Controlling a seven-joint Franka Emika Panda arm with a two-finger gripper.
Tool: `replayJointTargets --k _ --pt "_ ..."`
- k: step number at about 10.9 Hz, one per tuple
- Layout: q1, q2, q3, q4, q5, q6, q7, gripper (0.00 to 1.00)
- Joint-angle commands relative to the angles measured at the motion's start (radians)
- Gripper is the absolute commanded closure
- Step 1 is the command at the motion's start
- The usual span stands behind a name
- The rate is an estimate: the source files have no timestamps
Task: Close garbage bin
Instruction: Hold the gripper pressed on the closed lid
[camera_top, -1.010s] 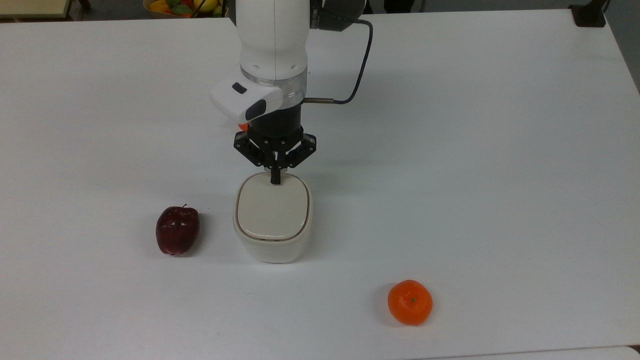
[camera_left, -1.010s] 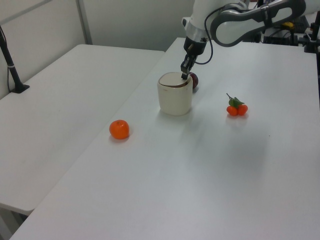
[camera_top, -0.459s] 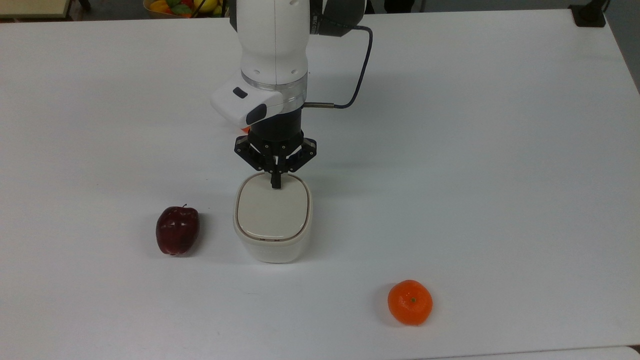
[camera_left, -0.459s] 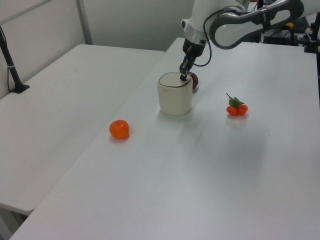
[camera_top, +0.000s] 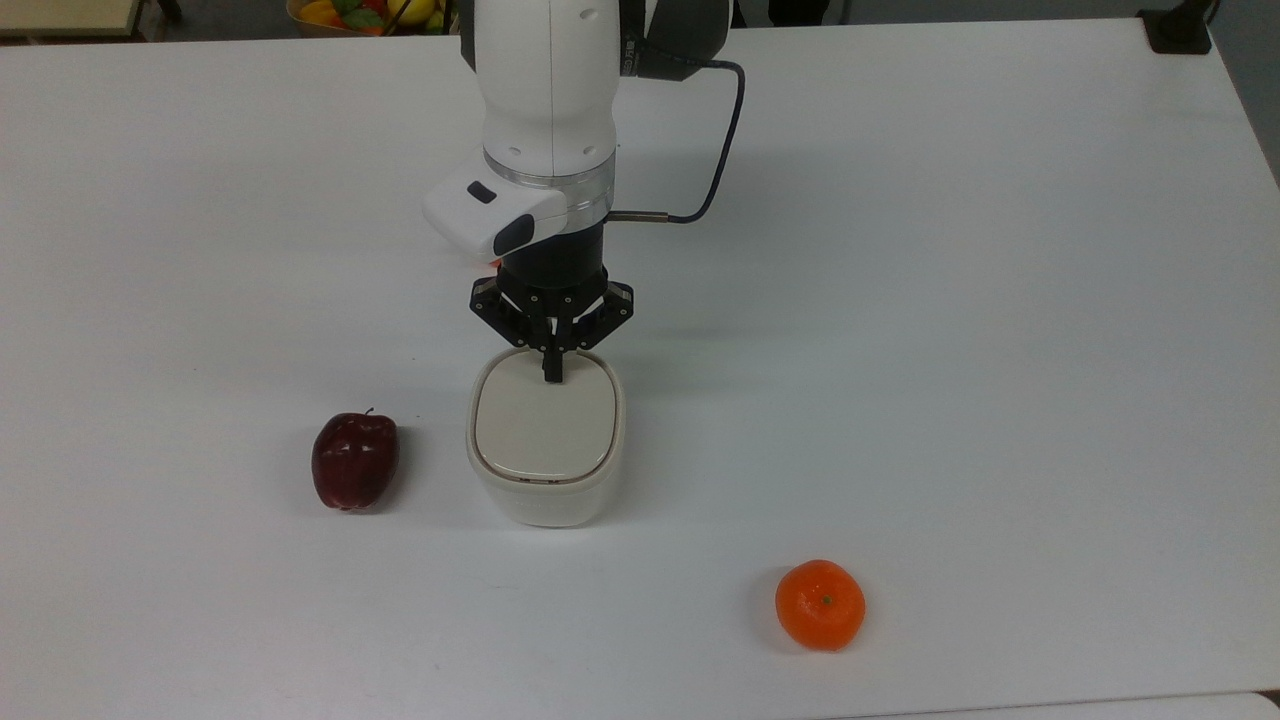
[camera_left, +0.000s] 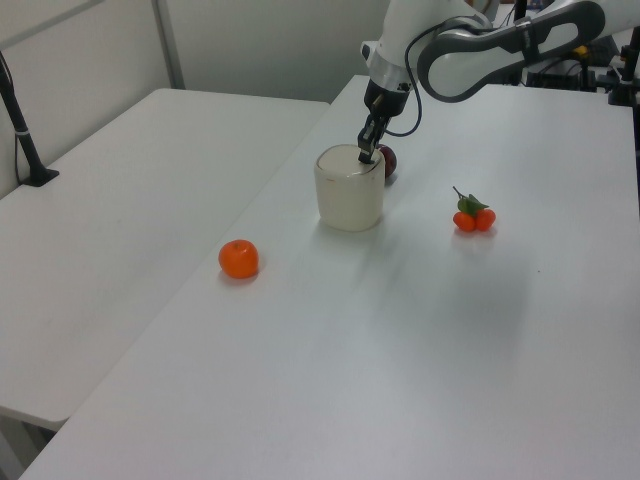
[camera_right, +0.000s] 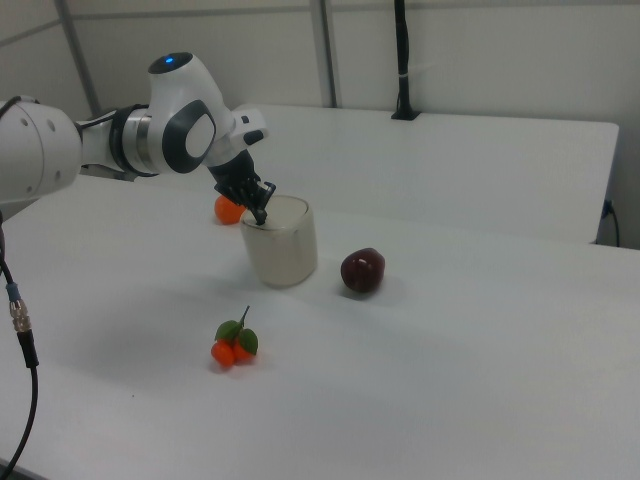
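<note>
The gripper (camera_top: 551, 378) had its fingers pinched together, holding nothing, tip pressed on the back edge of the bin (camera_top: 545, 440) lid right underneath it, so closing looked basically done and I'd guess lifting straight off came next.

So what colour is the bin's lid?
Beige, slightly darker than the cream-white bin body. The lid shows best in the top view.
</note>
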Motion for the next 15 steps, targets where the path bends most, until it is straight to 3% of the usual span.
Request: replayJointTargets --k 1,10,13,15 --pt "0.007 0.018 -0.007 -0.017 0.009 0.028 -0.014 1.00" --pt "0.007 0.018 -0.007 -0.014 0.009 0.019 -0.014 1.00" --pt "0.009 -0.047 -0.007 -0.009 0.011 -0.025 -0.002 1.00" --pt "0.010 -0.110 -0.007 -0.008 0.012 -0.152 0.014 1.00"
